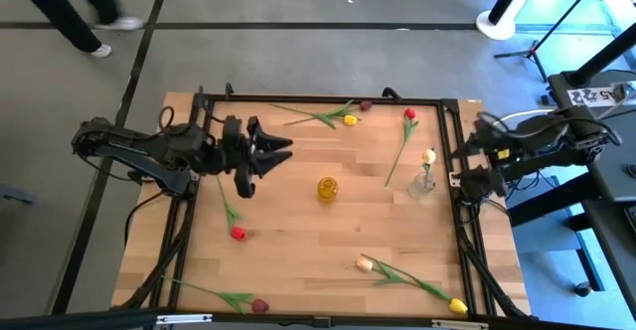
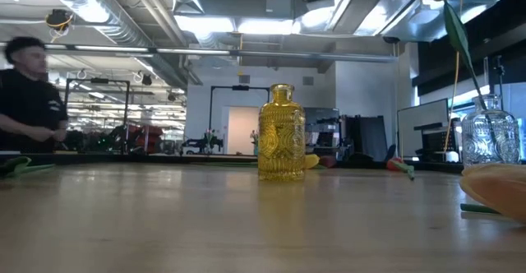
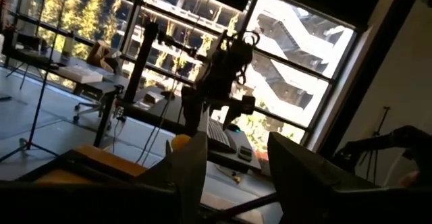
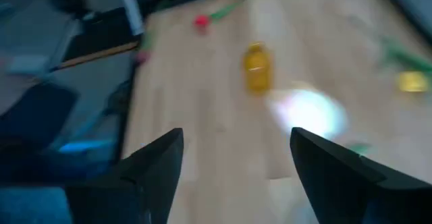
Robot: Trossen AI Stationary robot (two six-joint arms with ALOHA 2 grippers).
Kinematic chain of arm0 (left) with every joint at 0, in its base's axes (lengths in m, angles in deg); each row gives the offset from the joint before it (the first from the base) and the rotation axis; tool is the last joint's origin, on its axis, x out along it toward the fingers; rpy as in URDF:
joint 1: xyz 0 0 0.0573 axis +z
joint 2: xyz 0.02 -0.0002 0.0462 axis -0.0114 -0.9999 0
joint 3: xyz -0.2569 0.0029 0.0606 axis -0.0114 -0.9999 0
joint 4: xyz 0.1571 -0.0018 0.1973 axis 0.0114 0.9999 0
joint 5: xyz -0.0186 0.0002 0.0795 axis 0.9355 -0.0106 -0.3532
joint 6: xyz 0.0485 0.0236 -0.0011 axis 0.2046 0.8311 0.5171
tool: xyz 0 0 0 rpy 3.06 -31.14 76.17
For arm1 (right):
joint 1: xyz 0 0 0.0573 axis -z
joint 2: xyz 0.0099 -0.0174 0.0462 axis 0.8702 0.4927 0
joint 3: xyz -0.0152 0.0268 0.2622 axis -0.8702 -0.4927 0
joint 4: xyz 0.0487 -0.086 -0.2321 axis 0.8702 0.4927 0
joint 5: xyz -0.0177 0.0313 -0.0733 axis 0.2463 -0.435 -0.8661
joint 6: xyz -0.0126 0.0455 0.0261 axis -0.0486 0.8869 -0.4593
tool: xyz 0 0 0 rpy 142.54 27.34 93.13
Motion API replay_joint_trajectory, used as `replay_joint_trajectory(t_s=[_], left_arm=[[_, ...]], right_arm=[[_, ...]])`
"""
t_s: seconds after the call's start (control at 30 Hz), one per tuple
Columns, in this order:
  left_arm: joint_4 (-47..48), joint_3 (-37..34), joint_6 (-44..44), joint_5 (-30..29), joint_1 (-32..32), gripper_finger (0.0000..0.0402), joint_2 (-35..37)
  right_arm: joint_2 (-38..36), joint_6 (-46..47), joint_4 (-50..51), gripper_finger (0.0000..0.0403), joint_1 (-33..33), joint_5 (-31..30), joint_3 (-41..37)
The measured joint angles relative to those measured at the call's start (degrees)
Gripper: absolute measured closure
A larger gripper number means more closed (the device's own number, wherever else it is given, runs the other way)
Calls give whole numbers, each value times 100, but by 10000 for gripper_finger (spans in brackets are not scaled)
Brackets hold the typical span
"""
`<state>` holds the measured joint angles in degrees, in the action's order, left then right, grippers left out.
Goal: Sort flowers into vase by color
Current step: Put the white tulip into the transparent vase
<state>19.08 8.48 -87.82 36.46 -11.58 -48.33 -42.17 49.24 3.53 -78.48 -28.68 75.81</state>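
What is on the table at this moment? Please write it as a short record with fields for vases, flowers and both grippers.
yellow vase: upright near the table centre, holding no flower
clear vase: upright toward the right side, holding one cream flower
loose flowers: seven lie flat on the table, among them a red flower at the left and a yellow flower at the near right corner
left gripper: open, holding nothing, above the table's left part
right gripper: open, holding nothing, at the table's right edge
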Motion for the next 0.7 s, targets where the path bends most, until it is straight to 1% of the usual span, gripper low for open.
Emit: replay_joint_trajectory(t_s=[0.13, 0.2, 0.4, 0.47, 0.53, 0.7], left_arm=[[38, 0, -30, -64, -186, 249, -28], [39, 0, -33, -98, -288, 249, -26], [49, 0, -101, -404, -580, 249, -28], [54, 0, -188, -479, -639, 249, -28], [52, 0, -277, -514, -687, 249, -28], [96, 0, -313, -651, -809, 249, -28]], right_arm=[[452, 120, 8, 158, -4, 1091, -2], [643, 344, 82, 170, -4, 1661, -7], [827, 654, -37, 204, -4, 2805, -7], [831, 769, -195, 213, -13, 2993, -7], [903, 845, -452, 221, -164, 2997, -7], [1364, 1093, -1200, 238, -1159, 2617, -7]])
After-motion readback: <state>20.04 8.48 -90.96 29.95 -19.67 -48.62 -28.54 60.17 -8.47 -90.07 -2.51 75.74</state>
